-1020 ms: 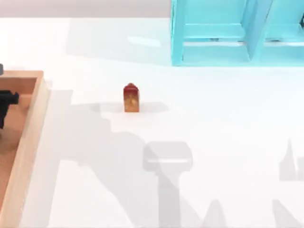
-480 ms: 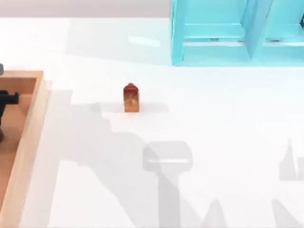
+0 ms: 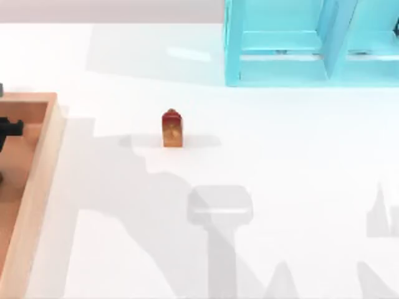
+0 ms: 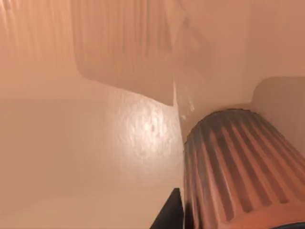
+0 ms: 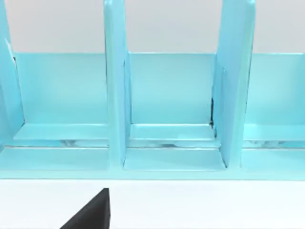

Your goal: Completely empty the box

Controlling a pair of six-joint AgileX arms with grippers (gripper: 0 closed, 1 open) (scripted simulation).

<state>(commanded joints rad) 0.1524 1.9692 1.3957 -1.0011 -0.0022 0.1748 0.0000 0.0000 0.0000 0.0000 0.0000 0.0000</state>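
The left gripper shows as a dark shape at the top view's left edge, over the inside of the box; whether its fingers are apart or together cannot be told. In the left wrist view a dark finger tip sits just beside a ribbed cylindrical object, orange-brown with darker ridges, which stands on the box's orange-brown floor near where the floor meets a pale inner wall. Contact between finger and cylinder cannot be judged.

The box lies along the left side of the table, its light tan rim running down the top view and its near corner towards the table's far side. The gripper is inside that rim, close to the corner.

Out on the white table, well apart from the box, a small red-and-tan block stands upright.

The right arm is parked; its wrist view faces the turquoise-blue shelf cabinet, with a dark finger edge low in front. The cabinet stands at the table's far right.
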